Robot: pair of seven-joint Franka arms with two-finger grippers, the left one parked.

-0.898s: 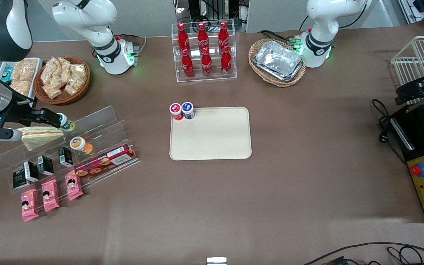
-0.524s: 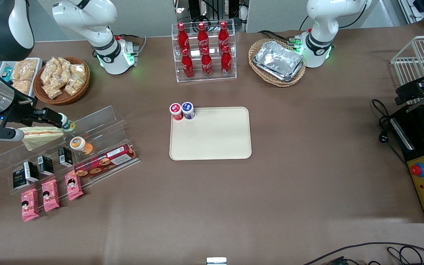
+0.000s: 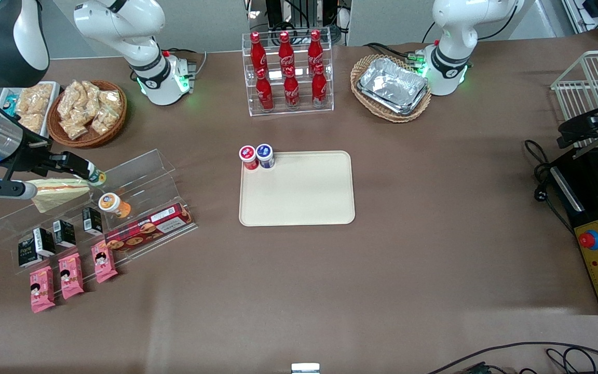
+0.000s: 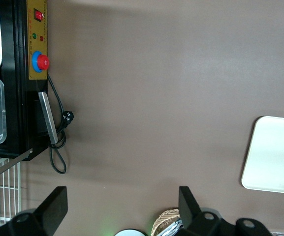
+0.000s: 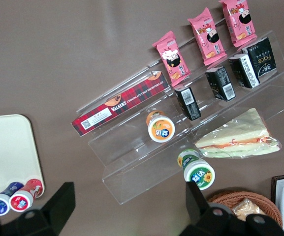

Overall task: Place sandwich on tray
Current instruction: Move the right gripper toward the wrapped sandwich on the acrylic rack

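Observation:
The sandwich (image 3: 58, 193), a pale bread wedge with red-orange filling, lies on the upper step of a clear acrylic rack (image 3: 122, 179) toward the working arm's end of the table. It also shows in the right wrist view (image 5: 237, 137). The cream-beige tray (image 3: 299, 200) lies flat at the table's middle and also shows in the right wrist view (image 5: 6, 152). My right gripper (image 3: 68, 164) hovers above the rack beside the sandwich. In the right wrist view the gripper (image 5: 129, 196) is open and empty, well above the rack.
A red-lidded cup (image 3: 248, 156) and a blue-lidded cup (image 3: 265, 155) stand on the tray's corner. The rack also holds a green cup (image 5: 199, 174), an orange cup (image 5: 160, 128), a biscuit box (image 5: 119, 105), black cartons and pink snack packets (image 3: 70, 275). A cola bottle rack (image 3: 288, 72) and baskets stand farther from the camera.
My right gripper has drifted very slightly away from the front camera above the rack. The sandwich has not moved.

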